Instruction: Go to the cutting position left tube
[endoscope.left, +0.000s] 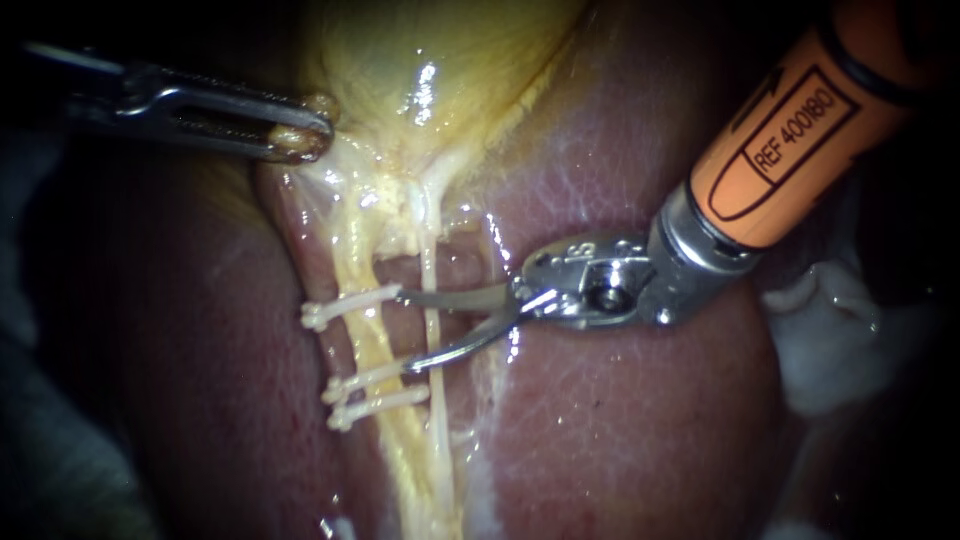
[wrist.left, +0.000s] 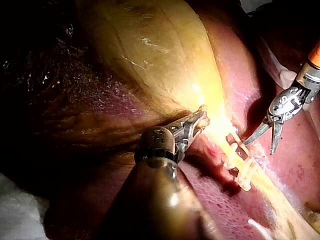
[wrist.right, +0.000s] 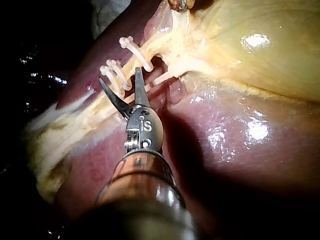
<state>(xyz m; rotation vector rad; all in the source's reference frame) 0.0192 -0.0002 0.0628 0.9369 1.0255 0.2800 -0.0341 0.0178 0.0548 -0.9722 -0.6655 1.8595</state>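
R instrument: curved metal blades apart, tips just short of yellow left tube, lined up btwn white clips. L instrument: jaws clamped on yellow gallbladder, prob. tensioning tube.

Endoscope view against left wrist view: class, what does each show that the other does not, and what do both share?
Only the endoscope view separates three clips on the left tube, one above a close pair, with a thin second tube alongside. Only the left wrist view shows the shaft of the left instrument from behind and a wide stretch of gallbladder. Both show the left instrument gripping the gallbladder's narrow end, the right instrument with open blades by the clips, and the liver.
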